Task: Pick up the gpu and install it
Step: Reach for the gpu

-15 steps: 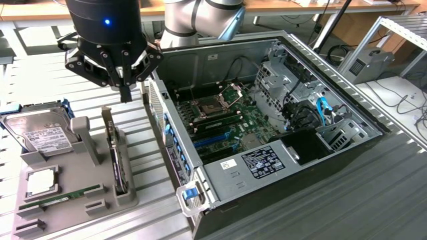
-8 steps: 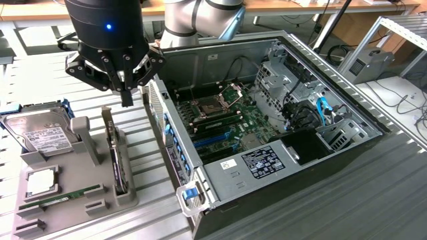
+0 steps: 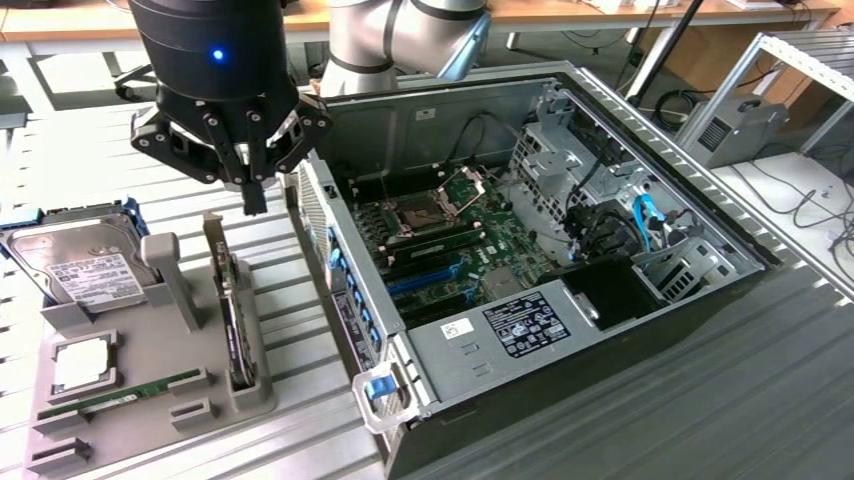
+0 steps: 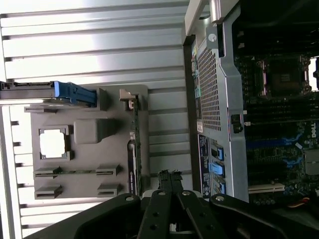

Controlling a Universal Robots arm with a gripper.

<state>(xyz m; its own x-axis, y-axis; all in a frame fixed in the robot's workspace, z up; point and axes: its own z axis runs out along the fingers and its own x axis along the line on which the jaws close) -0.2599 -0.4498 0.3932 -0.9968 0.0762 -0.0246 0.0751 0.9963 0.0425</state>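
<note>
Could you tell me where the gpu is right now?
On the exterior view's left, the thin green-and-black gpu stands on edge in the grey plastic holder, beside the open black computer case.

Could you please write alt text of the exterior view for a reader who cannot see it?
The robot's shut gripper hangs above the gpu, which stands on edge in a grey parts holder. On the exterior view's right lies an open computer case, its motherboard exposed; on the view's left, a hard drive rests in the holder.

the tray [image 3: 140,345] is matt grey plastic, the table [image 3: 667,420] ribbed brushed metal, the computer case [image 3: 441,360] bare sheet metal.
</note>
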